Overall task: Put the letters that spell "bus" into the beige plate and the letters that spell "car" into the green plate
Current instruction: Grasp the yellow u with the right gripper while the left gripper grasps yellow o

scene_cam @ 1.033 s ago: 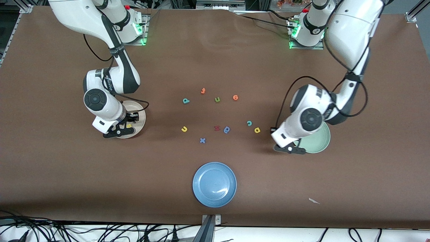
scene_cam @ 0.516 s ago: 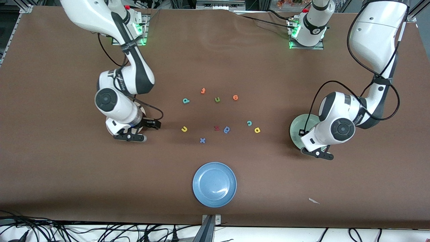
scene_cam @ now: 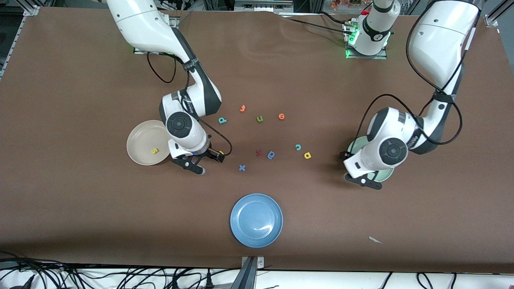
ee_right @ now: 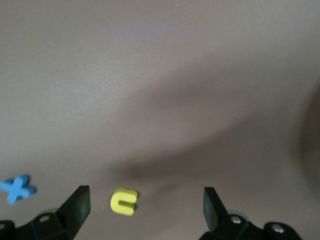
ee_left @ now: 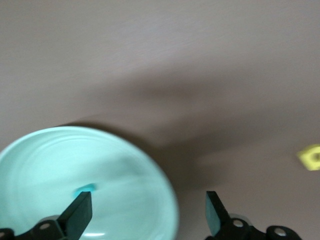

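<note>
The beige plate [scene_cam: 138,140] holds the yellow "s" [scene_cam: 154,151]. Beside it, my right gripper [scene_cam: 207,161] [ee_right: 146,202] hangs open low over the table, with the yellow "u" [ee_right: 123,201] lying between its fingers. My left gripper [scene_cam: 362,180] [ee_left: 147,207] is open over the edge of the green plate [scene_cam: 355,145] [ee_left: 45,160], where a small light teal letter [ee_left: 85,189] lies. On the table lie the teal "b" [scene_cam: 222,120], the teal "c" [scene_cam: 298,147] and the yellow "a" [scene_cam: 307,155] [ee_left: 310,156].
Other letters lie mid-table: orange "t" [scene_cam: 242,108], green "u" [scene_cam: 260,119], orange "e" [scene_cam: 281,116], a red letter [scene_cam: 259,153], a darker blue letter [scene_cam: 271,155] and a blue "x" [scene_cam: 241,167] [ee_right: 17,188]. A blue plate [scene_cam: 256,220] sits nearest the front camera.
My right arm left the beige plate, with the "s" lying in it, and swung to the yellow "u". My left gripper opened over the green plate and shifted slightly.
</note>
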`<control>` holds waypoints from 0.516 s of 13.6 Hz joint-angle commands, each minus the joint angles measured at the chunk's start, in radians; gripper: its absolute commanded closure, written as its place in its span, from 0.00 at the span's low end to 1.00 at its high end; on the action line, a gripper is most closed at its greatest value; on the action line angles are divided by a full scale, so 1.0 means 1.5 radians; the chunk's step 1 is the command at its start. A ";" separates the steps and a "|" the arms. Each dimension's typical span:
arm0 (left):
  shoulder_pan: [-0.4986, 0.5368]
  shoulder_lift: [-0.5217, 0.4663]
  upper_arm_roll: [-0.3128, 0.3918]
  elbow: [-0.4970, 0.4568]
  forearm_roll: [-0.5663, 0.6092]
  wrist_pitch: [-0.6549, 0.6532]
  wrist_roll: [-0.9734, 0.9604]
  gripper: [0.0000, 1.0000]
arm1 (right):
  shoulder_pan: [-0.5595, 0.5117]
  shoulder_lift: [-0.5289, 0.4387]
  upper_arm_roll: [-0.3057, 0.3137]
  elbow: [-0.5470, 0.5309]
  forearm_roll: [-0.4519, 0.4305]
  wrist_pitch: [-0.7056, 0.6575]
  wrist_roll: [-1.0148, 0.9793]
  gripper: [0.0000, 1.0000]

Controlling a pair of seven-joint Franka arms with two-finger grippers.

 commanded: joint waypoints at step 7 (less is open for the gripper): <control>-0.066 0.040 -0.051 0.006 0.012 0.113 -0.374 0.10 | 0.012 0.066 0.008 0.071 0.015 0.002 0.126 0.01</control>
